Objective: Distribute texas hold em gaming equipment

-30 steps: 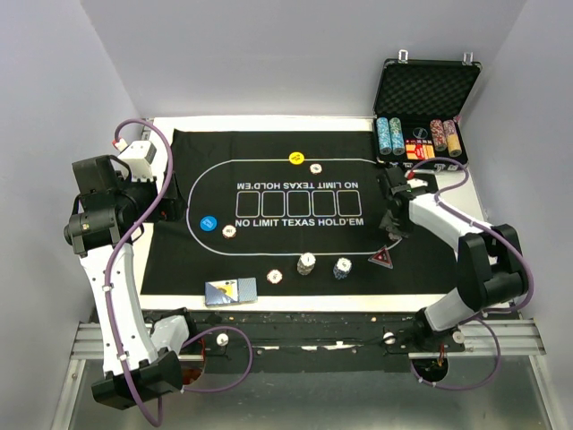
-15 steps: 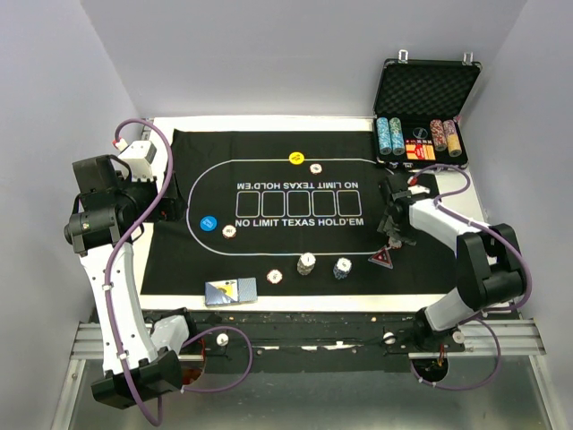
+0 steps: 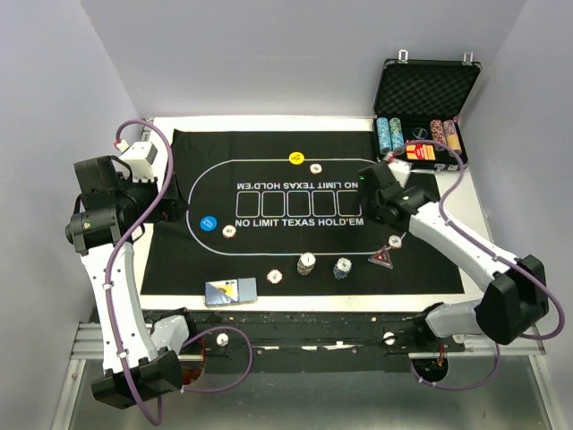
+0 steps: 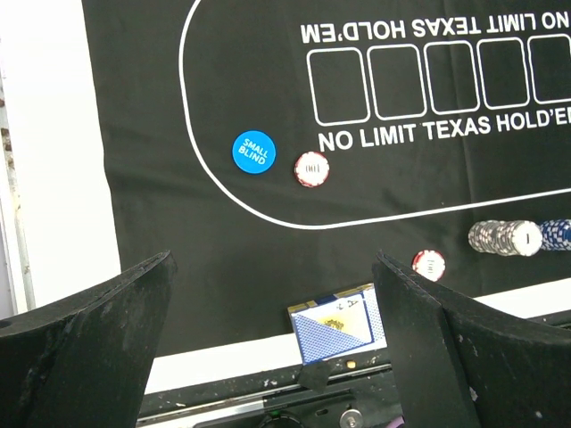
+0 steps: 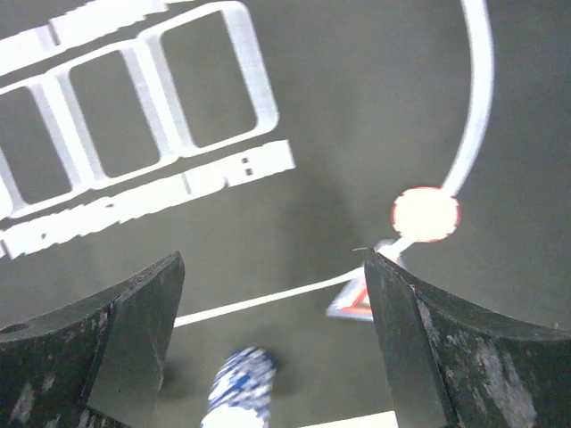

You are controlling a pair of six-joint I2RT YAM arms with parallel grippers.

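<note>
Both grippers stand spread wide, empty: left gripper at the left edge of the black felt mat, right gripper above its right side, bare felt between.

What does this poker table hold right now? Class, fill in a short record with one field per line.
Mat: black felt mat, lettered NO LIMIT TEXAS HOLD'EM
Buttons: yellow button at far side; blue button at left end
Stacks: white chip stack beside blue chip stack
Marker: red triangular marker, single chip just beyond it
Cards: blue-backed cards at mat's near edge
Case: open case, chip rows inside
Grippers: left gripper and right gripper open, empty
</note>
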